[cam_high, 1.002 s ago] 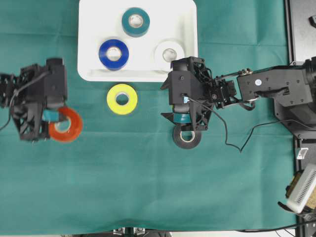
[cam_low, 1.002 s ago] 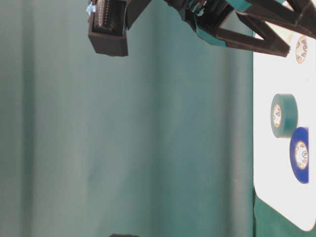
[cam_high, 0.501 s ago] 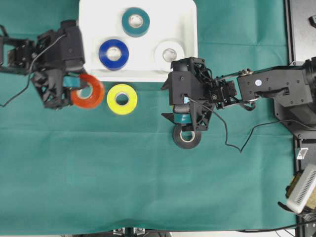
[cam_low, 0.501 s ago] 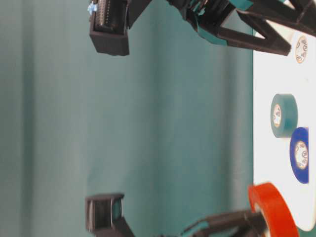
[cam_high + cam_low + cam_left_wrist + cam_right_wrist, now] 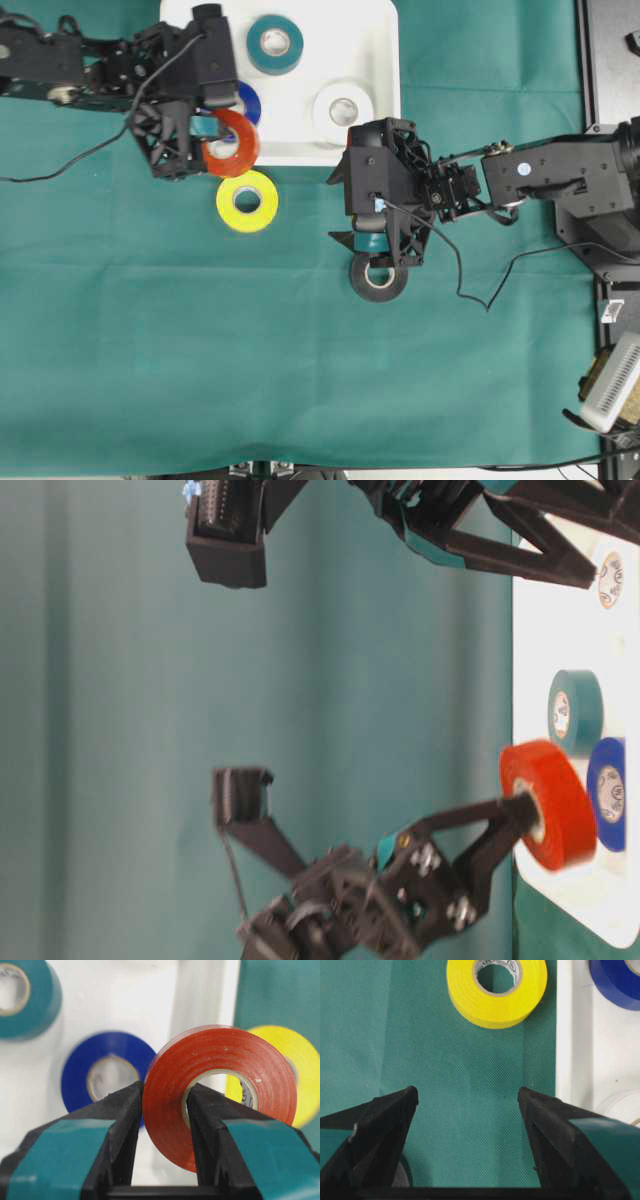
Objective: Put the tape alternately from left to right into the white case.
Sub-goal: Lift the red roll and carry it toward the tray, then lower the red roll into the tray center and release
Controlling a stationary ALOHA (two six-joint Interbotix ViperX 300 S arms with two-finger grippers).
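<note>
The left pincer (image 5: 213,140) grips the orange roll (image 5: 231,143) over the case's (image 5: 380,60) 7 o'clock rim, while the right pincer (image 5: 375,262) gapes wide with the black roll (image 5: 378,278) at its 6 o'clock.

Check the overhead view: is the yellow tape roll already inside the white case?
No, the yellow tape roll lies on the green cloth just outside the white case.

Left end effector (image 5: 528,818) clamps orange-red roll (image 5: 548,804) above white case (image 5: 565,680) edge; teal roll (image 5: 575,713), blue roll (image 5: 607,794) rest inside.
</note>
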